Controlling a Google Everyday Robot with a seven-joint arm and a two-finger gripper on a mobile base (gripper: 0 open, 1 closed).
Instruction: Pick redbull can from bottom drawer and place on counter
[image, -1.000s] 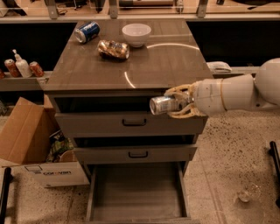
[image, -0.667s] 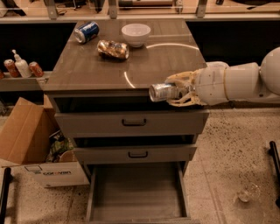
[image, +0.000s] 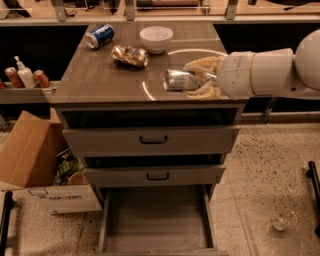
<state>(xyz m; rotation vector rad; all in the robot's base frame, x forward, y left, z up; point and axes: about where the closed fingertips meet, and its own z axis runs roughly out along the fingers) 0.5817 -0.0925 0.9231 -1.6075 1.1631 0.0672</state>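
The gripper (image: 194, 80) is clamped around the redbull can (image: 175, 80), holding it sideways over the counter (image: 95, 75), front-right side. Guessing it's flat since that's how it was grabbed. The bottom drawer (image: 155, 220) hangs open, so only the set-down looks left.

The can (image: 180, 80) is lying on its side, slim and silvery with faint bluish marks, its round end facing left. It is sitting over the front right part of the counter (image: 100, 75); whether it is touching the surface cannot be told. The gripper (image: 197, 79) is reaching in from the right over the counter, its pale fingers (image: 202, 64) clamping the can from behind and in front. The counter is showing a glossy grey-brown wood-grain top. The bottom drawer (image: 156, 220) is standing pulled out at the cabinet's foot, its plain flat floor lying bare.
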